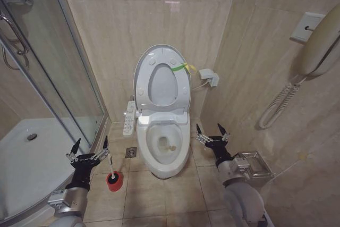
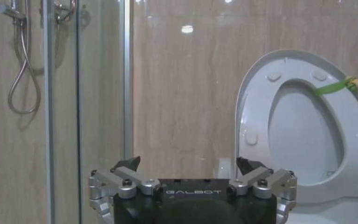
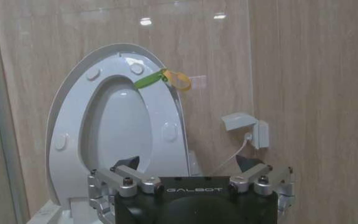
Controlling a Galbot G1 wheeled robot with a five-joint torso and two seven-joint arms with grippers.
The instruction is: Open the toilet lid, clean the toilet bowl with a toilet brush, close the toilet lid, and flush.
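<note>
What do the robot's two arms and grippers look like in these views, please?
Both arms are rounded silver-grey tubes ending in black wrists. The left gripper and right gripper each have a black body printed "GALBOT" in pale letters, silver metal finger links with round bolts, and pointed black fingertips.

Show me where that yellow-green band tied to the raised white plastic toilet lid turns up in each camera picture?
Head view: yellow-green band at the raised white plastic toilet lid's right edge.
Left wrist view: band on the lid's edge near the picture's border.
Right wrist view: band near the lid's top.
Shared landmark: the lid itself.
</note>
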